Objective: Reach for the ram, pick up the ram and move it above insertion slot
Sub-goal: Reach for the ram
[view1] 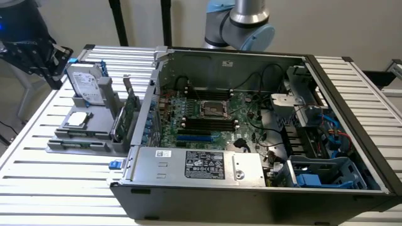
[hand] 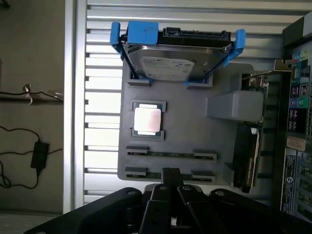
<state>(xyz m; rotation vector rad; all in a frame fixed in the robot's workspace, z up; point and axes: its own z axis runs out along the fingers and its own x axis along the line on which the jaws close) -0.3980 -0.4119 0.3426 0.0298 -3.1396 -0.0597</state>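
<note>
**Ram** (hand: 155, 174): a long, thin green circuit-board stick, set on edge in the end groove of a grey plastic holder (hand: 222, 146). It lies parallel to and just beside a second like stick (hand: 170, 154).

- **Wrist view:** Both sticks are seen from above, but their chips cannot be made out. The ram's middle is covered by the black end effector (hand: 170, 173), whose fingers are pressed together with nothing between them. Whether the tips touch the ram cannot be told.
- **Exterior view:** The holder is shown standing on the slatted aluminium worktop (view1: 37, 165), at that view's left of the open dark computer case (view1: 207, 202). Inside the case, the long black insertion slot (view1: 207, 123) is seen among parallel like sockets on the green board, well apart from the ram.
</note>
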